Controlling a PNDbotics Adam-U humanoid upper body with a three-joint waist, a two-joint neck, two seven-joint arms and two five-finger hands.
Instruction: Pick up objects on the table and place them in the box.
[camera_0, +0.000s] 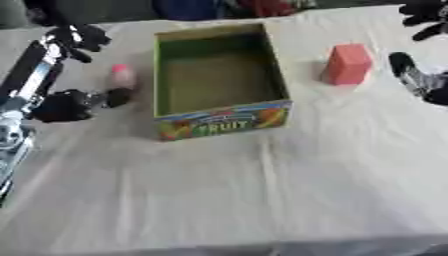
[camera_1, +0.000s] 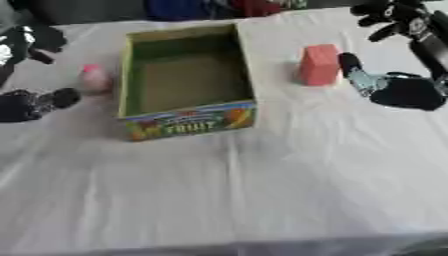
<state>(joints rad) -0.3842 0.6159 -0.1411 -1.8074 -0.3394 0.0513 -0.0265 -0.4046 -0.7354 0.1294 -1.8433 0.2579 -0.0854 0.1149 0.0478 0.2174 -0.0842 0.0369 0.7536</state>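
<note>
White cloth covers the worktop (camera_0: 262, 200) in front of the open, empty fruit box (camera_0: 219, 80). A small pink bottle (camera_0: 122, 76) stands just left of the box, with the left hand (camera_0: 74, 105) beside it, fingertips near or touching; whether it grips cannot be told. A red block (camera_1: 318, 65) stands right of the box, the right hand (camera_1: 394, 90) relaxed beside it. A nudge could topple the bottle.
</note>
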